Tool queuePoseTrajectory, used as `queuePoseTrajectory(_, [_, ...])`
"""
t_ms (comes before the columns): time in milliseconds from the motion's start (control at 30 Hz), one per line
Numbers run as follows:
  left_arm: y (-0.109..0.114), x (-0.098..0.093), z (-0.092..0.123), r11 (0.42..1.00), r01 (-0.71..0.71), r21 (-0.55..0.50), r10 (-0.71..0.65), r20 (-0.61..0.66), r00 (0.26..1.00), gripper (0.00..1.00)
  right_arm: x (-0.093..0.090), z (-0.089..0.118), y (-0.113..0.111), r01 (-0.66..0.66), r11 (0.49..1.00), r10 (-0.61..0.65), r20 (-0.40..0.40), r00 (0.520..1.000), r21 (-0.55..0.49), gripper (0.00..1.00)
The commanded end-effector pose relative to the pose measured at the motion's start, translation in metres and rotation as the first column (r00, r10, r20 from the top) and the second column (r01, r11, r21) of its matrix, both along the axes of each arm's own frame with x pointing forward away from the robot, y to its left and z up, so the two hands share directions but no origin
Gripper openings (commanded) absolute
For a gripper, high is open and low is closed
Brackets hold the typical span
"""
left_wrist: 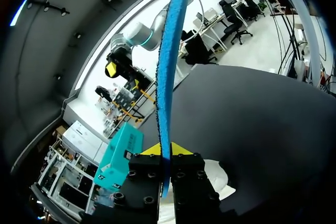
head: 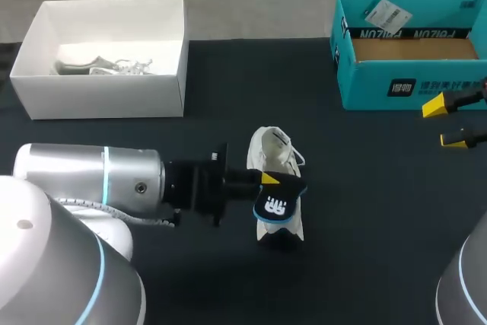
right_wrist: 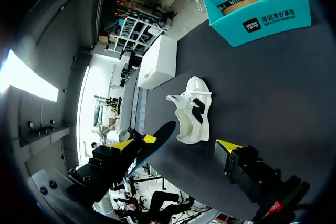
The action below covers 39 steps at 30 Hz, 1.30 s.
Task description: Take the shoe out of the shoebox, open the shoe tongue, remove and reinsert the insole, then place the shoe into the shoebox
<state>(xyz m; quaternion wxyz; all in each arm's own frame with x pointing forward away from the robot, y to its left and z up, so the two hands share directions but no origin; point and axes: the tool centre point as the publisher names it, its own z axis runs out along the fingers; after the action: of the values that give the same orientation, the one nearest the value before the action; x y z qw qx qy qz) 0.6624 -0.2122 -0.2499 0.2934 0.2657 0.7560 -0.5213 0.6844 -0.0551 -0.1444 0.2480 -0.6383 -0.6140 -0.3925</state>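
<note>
A white shoe (head: 270, 151) (right_wrist: 191, 111) lies on the dark table near the middle, also seen ahead of my right gripper. My left gripper (head: 270, 180) is shut on the insole (head: 278, 205), black with a blue edge and a white mark, holding it just in front of the shoe. In the left wrist view the insole (left_wrist: 169, 66) stands edge-on between the yellow tips of the left gripper (left_wrist: 166, 150), with the shoe (left_wrist: 223, 179) beneath. The open teal shoebox (head: 411, 74) stands at the back right. My right gripper (head: 449, 122) is open and empty beside it.
A white open box (head: 99, 97) at the back left holds pale, tangled items (head: 103, 66). The same white box (right_wrist: 157, 61) and the teal shoebox (right_wrist: 257, 6) show in the right wrist view. My left arm (head: 91, 180) lies across the table's left front.
</note>
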Motion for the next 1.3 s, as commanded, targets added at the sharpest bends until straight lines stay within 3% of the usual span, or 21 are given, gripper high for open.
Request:
queuePoseTrajectory(33, [-0.018, 0.014, -0.027, 0.998, 0.025, -0.062, -0.024, 0.011, 1.000, 0.00, -0.001, 0.000, 0.000, 0.002, 1.000, -0.002, -0.001, 1.000, -0.001, 1.00])
queuePoseTrajectory(400, [-0.027, 0.008, -0.047, 0.996, -0.026, -0.080, 0.024, -0.024, 0.999, 0.00, -0.001, 0.000, 0.000, 0.002, 1.000, -0.002, -0.001, 1.000, -0.001, 1.00])
queuePoseTrajectory(933, [-0.008, 0.006, -0.042, 0.997, -0.069, -0.019, 0.068, -0.075, 0.995, 0.00, -0.001, 0.000, 0.000, 0.002, 1.000, -0.002, -0.001, 1.000, -0.001, 1.00])
queuePoseTrajectory(1300, [-0.002, 0.016, -0.054, 0.996, -0.085, 0.022, 0.087, -0.112, 0.990, 0.00, -0.001, 0.000, 0.000, 0.002, 1.000, -0.002, -0.001, 1.000, -0.001, 1.00])
